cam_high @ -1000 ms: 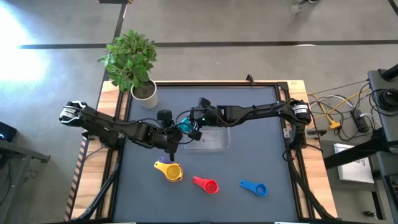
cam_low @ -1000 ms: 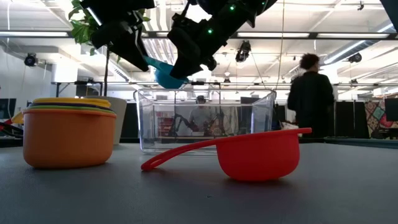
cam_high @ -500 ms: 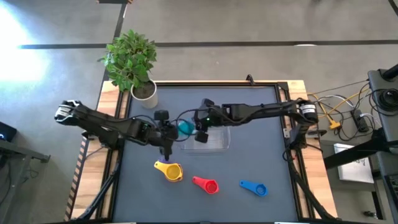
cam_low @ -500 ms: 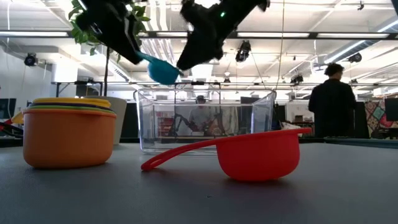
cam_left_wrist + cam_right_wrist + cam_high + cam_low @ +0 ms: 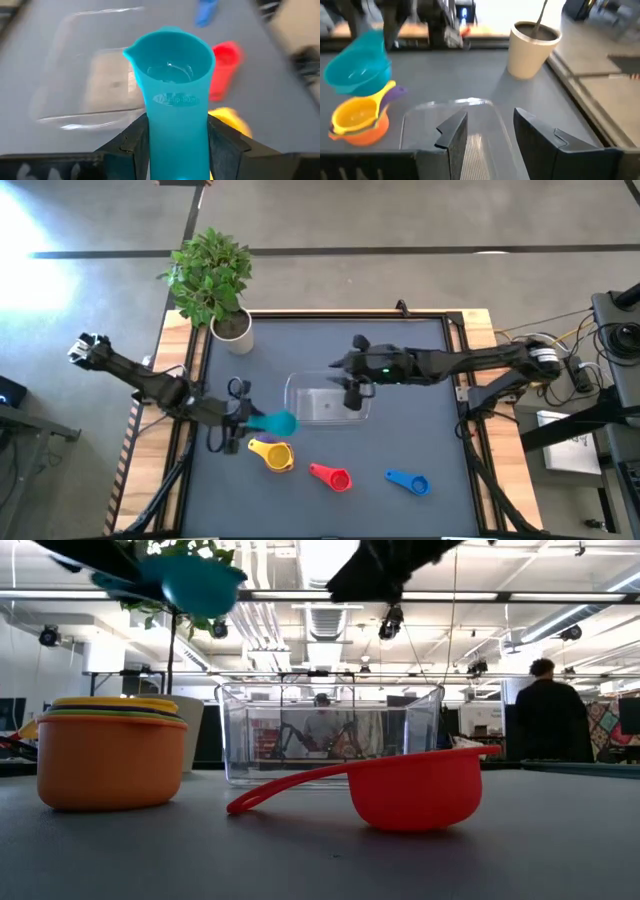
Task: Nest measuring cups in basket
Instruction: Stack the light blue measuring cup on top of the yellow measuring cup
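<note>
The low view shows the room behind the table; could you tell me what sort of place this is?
Probably an open lab or workshop: long ceiling strip lights, a person standing among equipment, and cabling beside the table.

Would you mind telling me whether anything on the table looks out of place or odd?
Nothing looks spilled or damaged. The red cup and blue cup lie loose outside the empty basket, and the left gripper holds the light blue cup beside it.
</note>
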Action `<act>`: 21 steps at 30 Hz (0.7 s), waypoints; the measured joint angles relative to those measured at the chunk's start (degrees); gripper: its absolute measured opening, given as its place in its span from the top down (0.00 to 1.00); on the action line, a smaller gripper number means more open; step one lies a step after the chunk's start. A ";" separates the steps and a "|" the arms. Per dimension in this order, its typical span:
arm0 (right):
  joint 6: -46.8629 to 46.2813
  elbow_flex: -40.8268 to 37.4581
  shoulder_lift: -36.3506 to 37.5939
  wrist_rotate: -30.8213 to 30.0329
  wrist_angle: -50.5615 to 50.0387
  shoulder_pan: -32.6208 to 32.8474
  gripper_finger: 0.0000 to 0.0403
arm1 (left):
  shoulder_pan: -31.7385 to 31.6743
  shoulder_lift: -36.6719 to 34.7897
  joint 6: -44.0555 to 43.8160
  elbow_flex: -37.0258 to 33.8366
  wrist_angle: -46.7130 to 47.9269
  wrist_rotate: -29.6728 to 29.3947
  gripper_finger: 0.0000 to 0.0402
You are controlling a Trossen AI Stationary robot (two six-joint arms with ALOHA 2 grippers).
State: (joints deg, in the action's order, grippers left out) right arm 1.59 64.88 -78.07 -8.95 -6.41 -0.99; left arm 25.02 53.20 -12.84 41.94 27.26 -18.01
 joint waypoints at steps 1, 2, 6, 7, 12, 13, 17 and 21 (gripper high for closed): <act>-0.04 -2.27 1.51 0.01 2.61 0.00 0.63 | 0.52 -0.96 -0.24 -1.92 -2.52 1.85 0.68; -0.01 -4.41 3.13 0.02 5.13 0.00 0.63 | 0.90 -1.72 -0.60 -3.62 -4.54 3.61 0.68; -0.45 -11.59 8.33 0.06 11.71 -0.01 0.63 | 2.18 -2.29 -3.07 -9.36 -9.57 7.30 0.68; -0.60 -12.88 9.23 0.07 12.29 0.00 0.63 | 2.35 -1.95 -3.56 -10.53 -10.80 8.14 0.68; -2.02 -17.22 12.97 0.15 14.96 0.00 0.63 | 3.31 0.49 -4.57 -13.94 -15.45 10.22 0.68; -2.11 -17.65 13.47 0.15 15.43 -0.02 0.63 | 3.35 0.98 -4.57 -14.43 -15.88 10.46 0.68; -2.83 -18.68 14.42 0.03 16.23 -0.02 0.63 | 3.34 3.26 -5.06 -15.68 -15.75 11.29 0.66; -3.09 -18.64 14.24 -0.02 16.74 -0.02 0.63 | 3.34 5.36 -5.36 -15.75 -16.31 11.31 0.62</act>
State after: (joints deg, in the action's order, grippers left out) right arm -1.50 46.24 -63.83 -8.97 10.33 -1.02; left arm 28.36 58.56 -18.20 26.20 10.95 -6.70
